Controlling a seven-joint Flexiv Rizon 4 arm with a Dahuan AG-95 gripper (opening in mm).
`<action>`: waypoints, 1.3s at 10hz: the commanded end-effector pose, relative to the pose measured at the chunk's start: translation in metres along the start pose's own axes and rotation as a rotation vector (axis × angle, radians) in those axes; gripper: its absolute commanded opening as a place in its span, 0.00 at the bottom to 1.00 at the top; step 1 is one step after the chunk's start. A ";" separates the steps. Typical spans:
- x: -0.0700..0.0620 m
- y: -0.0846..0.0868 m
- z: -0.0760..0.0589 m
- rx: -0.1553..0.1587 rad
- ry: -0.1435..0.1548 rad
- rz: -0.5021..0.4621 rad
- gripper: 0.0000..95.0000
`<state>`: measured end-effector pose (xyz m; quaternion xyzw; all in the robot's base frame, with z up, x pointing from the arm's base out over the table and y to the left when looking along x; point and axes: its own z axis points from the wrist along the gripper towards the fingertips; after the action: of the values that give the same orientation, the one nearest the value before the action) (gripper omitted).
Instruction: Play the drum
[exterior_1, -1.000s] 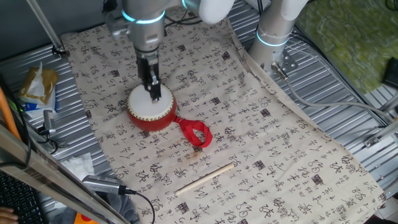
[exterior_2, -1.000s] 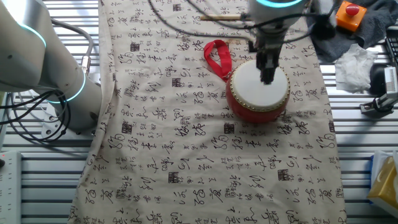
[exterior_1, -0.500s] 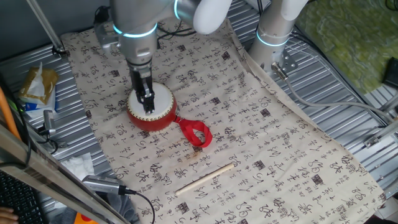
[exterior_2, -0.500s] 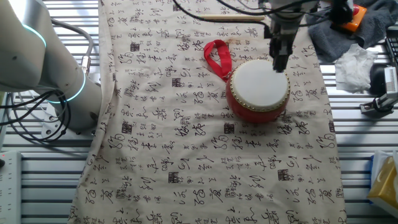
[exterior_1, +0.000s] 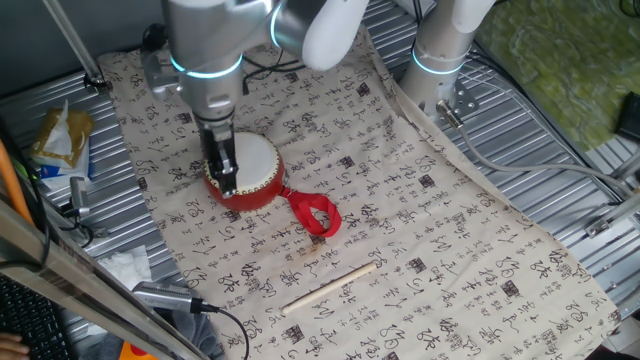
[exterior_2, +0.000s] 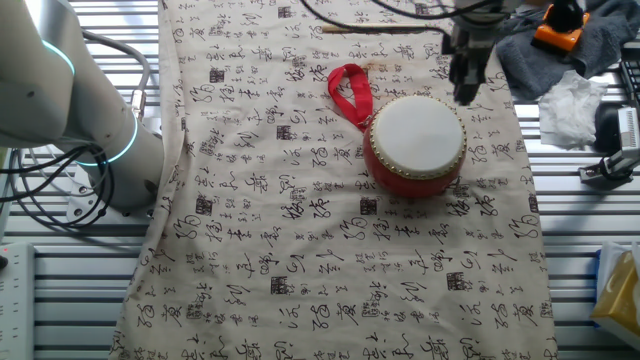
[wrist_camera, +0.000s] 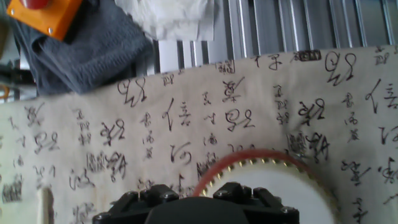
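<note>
We see the drum (exterior_1: 247, 170) sitting flat on the calligraphy-printed cloth (exterior_1: 400, 200) that covers the bench (exterior_1: 560, 140), its white skin facing up and the red body showing below the studded rim. In one fixed view the drum lies toward 10 o'clock from the middle of the cloth; its red ribbon loop (exterior_1: 315, 214) trails off at its 4 o'clock, lying on the cloth and joined to the drum's side. In the other fixed view the same drum (exterior_2: 415, 145) appears right of centre, with the ribbon loop (exterior_2: 349, 92) at its 10 o'clock.

The gripper (exterior_1: 222, 172) points straight down over the drum's rim at the drum's 9 o'clock side in one fixed view; in the other fixed view the gripper (exterior_2: 465, 80) hangs at the drum's 1 o'clock edge, and we cannot tell whether the tips touch the drum. Its fingers are partly open with nothing between them, so we read it as open and empty. In the hand view the fingers are only a dark block at 6 o'clock, with the drum's (wrist_camera: 280, 193) gold-studded rim curving just beside them.

A thin pale wooden stick (exterior_1: 329, 289) lies on the cloth well apart from the drum, at its 5 o'clock, beyond the ribbon.
</note>
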<state>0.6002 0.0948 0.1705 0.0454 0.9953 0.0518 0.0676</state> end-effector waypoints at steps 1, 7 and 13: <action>-0.007 0.005 0.004 0.005 0.000 0.011 0.40; -0.011 0.007 0.014 0.018 0.055 0.038 0.00; 0.010 0.007 0.023 0.061 0.043 0.050 0.00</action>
<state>0.5931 0.1040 0.1485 0.0659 0.9975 0.0171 0.0214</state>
